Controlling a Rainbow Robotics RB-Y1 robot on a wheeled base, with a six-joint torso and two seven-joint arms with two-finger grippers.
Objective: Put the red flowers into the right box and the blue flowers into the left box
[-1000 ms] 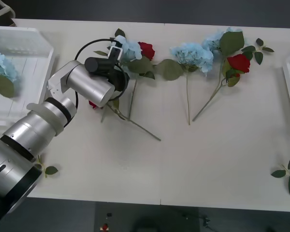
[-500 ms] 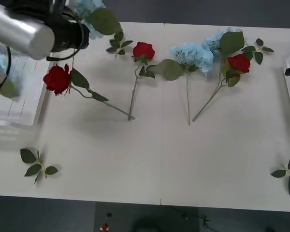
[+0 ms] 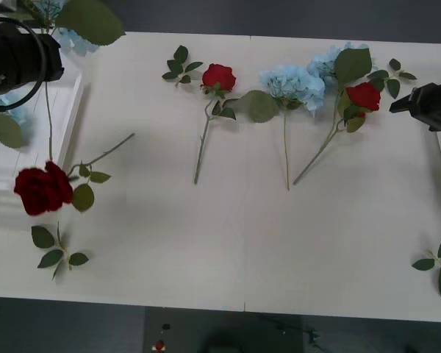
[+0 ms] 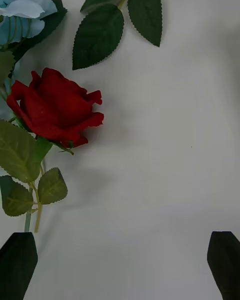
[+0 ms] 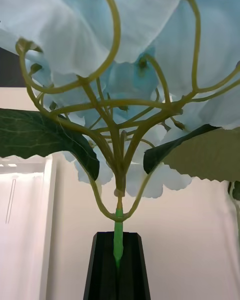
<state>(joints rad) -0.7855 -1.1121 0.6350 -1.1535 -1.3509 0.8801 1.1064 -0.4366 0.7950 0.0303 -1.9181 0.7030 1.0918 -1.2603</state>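
The left wrist view shows black fingers (image 5: 118, 272) pinched onto a fluffy pale-blue hydrangea's (image 5: 120, 80) thin green stem. In the front view the left gripper (image 3: 15, 59) holds it above the slotted white plastic tray (image 3: 29, 158) — a deep-red rose (image 3: 42, 190) dangles below. The right gripper (image 4: 120, 262), fingers spread and empty, hovers beside another red rose (image 4: 52, 107).
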